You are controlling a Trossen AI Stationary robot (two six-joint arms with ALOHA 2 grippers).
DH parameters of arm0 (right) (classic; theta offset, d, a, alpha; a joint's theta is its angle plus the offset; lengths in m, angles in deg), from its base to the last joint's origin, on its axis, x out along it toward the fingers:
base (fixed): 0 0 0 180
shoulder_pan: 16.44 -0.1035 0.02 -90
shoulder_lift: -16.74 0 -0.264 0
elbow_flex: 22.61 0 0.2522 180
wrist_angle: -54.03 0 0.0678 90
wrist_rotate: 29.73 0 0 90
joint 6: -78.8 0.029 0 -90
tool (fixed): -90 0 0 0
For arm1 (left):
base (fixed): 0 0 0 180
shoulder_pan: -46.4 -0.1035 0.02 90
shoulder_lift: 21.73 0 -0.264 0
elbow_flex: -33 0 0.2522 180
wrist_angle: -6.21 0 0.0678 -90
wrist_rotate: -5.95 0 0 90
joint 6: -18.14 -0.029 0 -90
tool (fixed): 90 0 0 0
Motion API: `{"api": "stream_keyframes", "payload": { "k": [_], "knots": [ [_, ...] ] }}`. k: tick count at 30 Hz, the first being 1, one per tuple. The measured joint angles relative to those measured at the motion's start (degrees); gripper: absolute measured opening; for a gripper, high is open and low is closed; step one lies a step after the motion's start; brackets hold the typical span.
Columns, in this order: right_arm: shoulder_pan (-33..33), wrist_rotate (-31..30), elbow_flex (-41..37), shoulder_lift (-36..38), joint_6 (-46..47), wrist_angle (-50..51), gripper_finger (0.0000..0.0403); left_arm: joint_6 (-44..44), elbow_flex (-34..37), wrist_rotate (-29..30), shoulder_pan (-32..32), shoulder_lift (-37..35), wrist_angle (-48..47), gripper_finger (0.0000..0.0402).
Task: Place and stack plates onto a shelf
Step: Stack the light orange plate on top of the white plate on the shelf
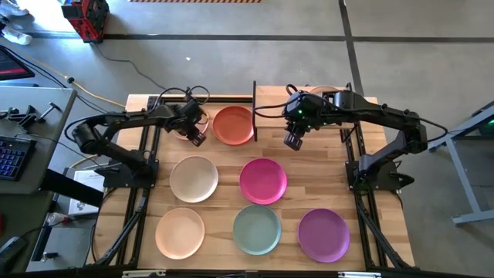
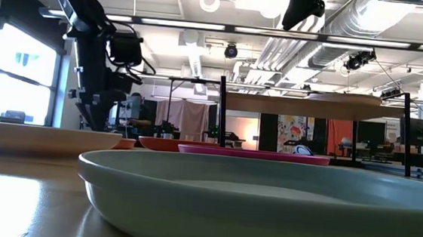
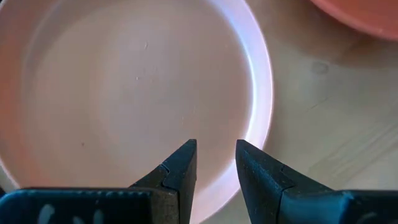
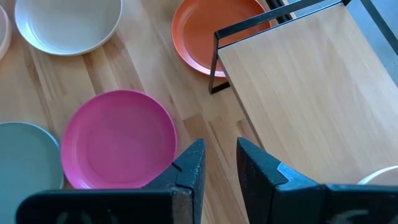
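Nearest on the worktop [image 1: 224, 150] lie my peach plate [image 1: 180, 232], pale green plate [image 1: 256, 228] and purple plate [image 1: 323, 234], then the cream plate [image 1: 194, 178] and magenta plate [image 1: 263, 180]. Farther back, my left end effector [image 3: 215, 163], fingers slightly apart and pinching nothing, hovers over a pale pink plate [image 3: 124, 87] beside the orange-red plate [image 1: 233, 124]. My right end effector [image 4: 219, 163], fingers likewise parted and empty, hangs by the shelf [image 4: 305, 93] edge.

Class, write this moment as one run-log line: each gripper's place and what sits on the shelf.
left gripper: open above pale pink plate | right gripper: open, empty, between magenta plate and shelf | shelf: one pale plate edge
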Motion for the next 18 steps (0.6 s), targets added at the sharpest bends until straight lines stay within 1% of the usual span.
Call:
{"api": "stream_keyframes", "payload": {
  "k": [3,8,18],
  "knots": [
    [0.00,-0.02,0.00,0.00,0.18,0.00,0.0067,-0.47,0.00,-0.16,0.00,0.05,0.86,0.0101],
    [0.00,-0.07,0.00,0.00,1.17,0.02,0.0067,-0.97,0.00,-4.37,0.21,-0.15,1.17,0.0101],
    [0.00,-0.14,0.00,0.00,1.07,0.02,0.0067,-1.04,0.00,-4.54,1.95,-0.15,1.17,0.0101]
  ]
}}
